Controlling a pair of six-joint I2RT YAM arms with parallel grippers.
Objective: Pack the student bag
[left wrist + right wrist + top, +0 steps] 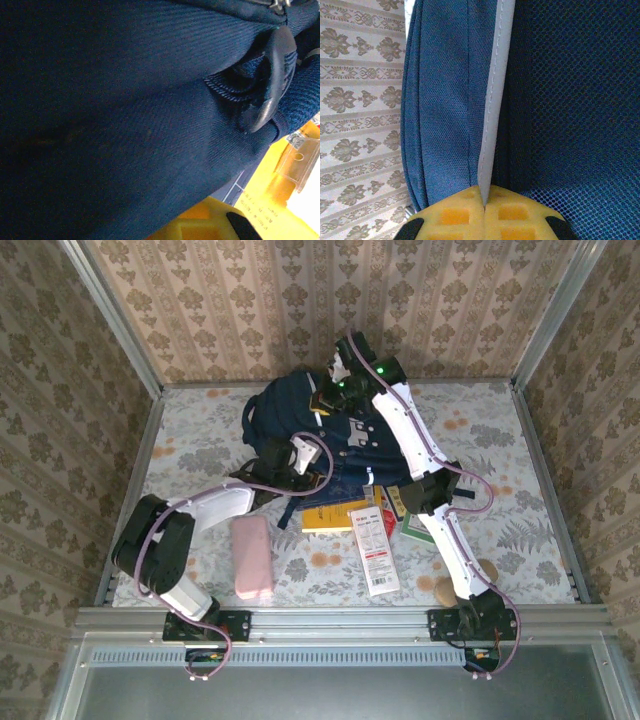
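The student bag point(290, 420), a dark navy backpack, lies at the back middle of the table. My right gripper point(333, 383) is at the bag's far top edge. In the right wrist view its yellow pads point(455, 215) meet on a grey-white strip point(492, 120) of the bag, with blue mesh to the right. My left gripper point(303, 453) is at the bag's near side. In the left wrist view one yellow finger point(210, 222) shows at the bottom. Navy fabric point(125, 125) lies over it and hides the other finger. A black buckle point(274, 75) sits at the upper right.
A yellow book point(328, 517), a white packet point(374, 550), a red item point(389, 512) and a green book point(415, 530) lie in front of the bag. A pink case point(252, 556) lies near the left arm. Two wooden discs point(446, 589) rest by the right arm's base.
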